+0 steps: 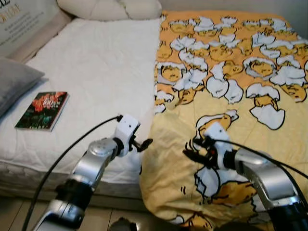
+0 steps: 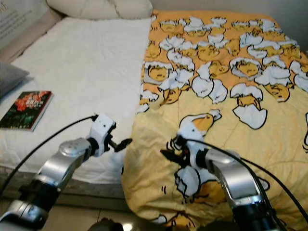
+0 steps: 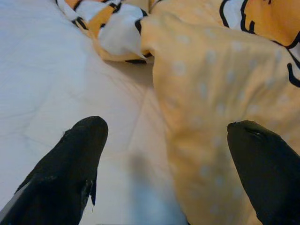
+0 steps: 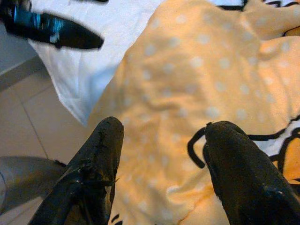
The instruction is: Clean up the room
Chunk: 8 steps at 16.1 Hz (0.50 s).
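We have both arms out over the foot of the bed, where the yellow duvet (image 1: 226, 96) covers the right half of the white mattress (image 1: 96, 72) and its folded-back edge droops off the near side. Our left gripper (image 1: 144, 143) hovers at that edge with its fingers spread wide; in its wrist view one finger sits over bare sheet and the other over yellow cloth, so nothing is caught between them. Our right gripper (image 1: 196, 150) hovers over the duvet, fingers also apart, with dotted fabric bulging between them but, as far as we can judge from the wrist view, not pinched.

The main risk is a poor grasp: if we close now, the left fingers may catch the sheet along with the duvet, or take only a thin fold that slips once we pull. Uneven pulling between the two arms could twist the cover or drag more of it toward the floor. The book (image 1: 42, 110) near the grey pillow (image 1: 17, 82) lies well apart from us, but a tug on the sheet could shift it.
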Motion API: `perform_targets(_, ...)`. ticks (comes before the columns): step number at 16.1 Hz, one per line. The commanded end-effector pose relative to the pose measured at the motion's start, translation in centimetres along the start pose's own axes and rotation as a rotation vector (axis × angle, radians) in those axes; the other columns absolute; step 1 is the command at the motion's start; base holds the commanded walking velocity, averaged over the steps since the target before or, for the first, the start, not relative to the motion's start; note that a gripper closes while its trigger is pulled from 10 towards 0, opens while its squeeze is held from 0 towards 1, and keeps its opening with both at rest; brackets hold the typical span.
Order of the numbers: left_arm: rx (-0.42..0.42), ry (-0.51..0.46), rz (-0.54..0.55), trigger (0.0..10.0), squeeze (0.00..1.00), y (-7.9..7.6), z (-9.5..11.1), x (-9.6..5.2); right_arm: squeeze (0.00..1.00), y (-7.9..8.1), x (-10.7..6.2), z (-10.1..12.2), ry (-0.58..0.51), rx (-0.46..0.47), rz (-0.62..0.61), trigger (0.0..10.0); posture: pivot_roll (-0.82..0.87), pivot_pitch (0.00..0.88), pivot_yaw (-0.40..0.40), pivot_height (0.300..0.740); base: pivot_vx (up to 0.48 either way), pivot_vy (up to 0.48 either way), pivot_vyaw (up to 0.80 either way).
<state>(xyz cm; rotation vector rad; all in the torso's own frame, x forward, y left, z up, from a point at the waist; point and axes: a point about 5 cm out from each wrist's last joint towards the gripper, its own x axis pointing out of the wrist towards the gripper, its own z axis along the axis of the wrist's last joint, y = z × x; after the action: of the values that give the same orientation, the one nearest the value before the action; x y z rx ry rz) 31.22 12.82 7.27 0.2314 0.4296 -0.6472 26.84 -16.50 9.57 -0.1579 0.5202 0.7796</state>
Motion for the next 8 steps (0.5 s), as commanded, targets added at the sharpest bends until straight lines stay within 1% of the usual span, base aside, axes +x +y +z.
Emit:
perform_targets(1, -0.027, -0.002, -0.003, 10.0, 1.00, 0.5, -0.5, 0.3, 1.00, 0.3, -0.5, 0.2, -0.020, 0.000, 0.006, 10.0, -0.06, 0.119, 0.062, 0.740, 0.000, 0.000, 0.00)
perform_targets(3, -0.060, 0.009, 0.013, 10.0, 1.00, 1.1, -0.9, 0.8, 1.00, 0.7, -0.9, 0.3, -0.031, -0.042, 0.003, 10.0, -0.07, 0.139, 0.065, 0.740, 0.000, 0.000, 0.00)
perform_targets(4, -0.059, 0.018, 0.030, 10.0, 1.00, 1.5, -1.1, 1.1, 1.00, 0.6, -1.2, 0.3, -0.036, -0.059, -0.024, 10.0, -0.07, 0.162, 0.071, 0.740, 0.000, 0.000, 0.00)
perform_targets(5, -0.068, 0.024, 0.037, 10.0, 0.01, 1.6, -1.3, 1.4, 1.00, 0.5, -1.4, 0.4, -0.041, -0.052, -0.043, 10.0, -0.08, 0.175, 0.077, 0.740, 0.000, 0.000, 0.00)
perform_targets(6, -0.059, 0.040, 0.043, 10.0, 0.00, 1.6, -1.6, 1.6, 1.00, 0.6, -1.6, 0.4, -0.044, -0.049, -0.048, 10.0, -0.08, 0.184, 0.082, 0.740, 0.000, 0.000, 0.00)
perform_targets(7, -0.075, 0.042, 0.035, 10.0, 0.00, 1.5, -1.8, 1.8, 0.98, 0.7, -1.9, 0.4, -0.050, -0.038, -0.047, 10.0, -0.09, 0.195, 0.088, 0.740, 0.000, 0.000, 0.00)
perform_targets(8, -0.105, 0.027, 0.019, 10.0, 0.00, 1.3, -1.8, 2.1, 0.90, 1.0, -2.1, 0.3, -0.052, -0.024, -0.039, 10.0, -0.10, 0.199, 0.091, 0.740, 0.000, 0.000, 0.00)
